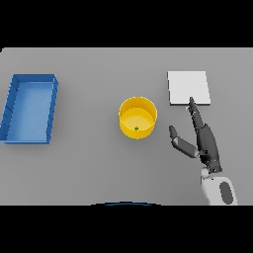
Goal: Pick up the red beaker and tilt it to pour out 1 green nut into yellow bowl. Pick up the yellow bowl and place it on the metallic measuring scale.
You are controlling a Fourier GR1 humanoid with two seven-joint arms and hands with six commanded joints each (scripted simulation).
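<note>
A yellow bowl stands upright at the middle of the grey table, with one small green nut lying inside it near the front wall. The flat metallic scale lies to the bowl's right and a little farther back. My right hand is open to the right of the bowl, apart from it, holding nothing. Its straight fingers point away from me and a fingertip overlaps the scale's front edge. The thumb sticks out toward the bowl. No red beaker shows in this view. My left hand is out of view.
A blue rectangular bin lies at the left side of the table, well away from the bowl. A strip of bare table lies behind the scale.
</note>
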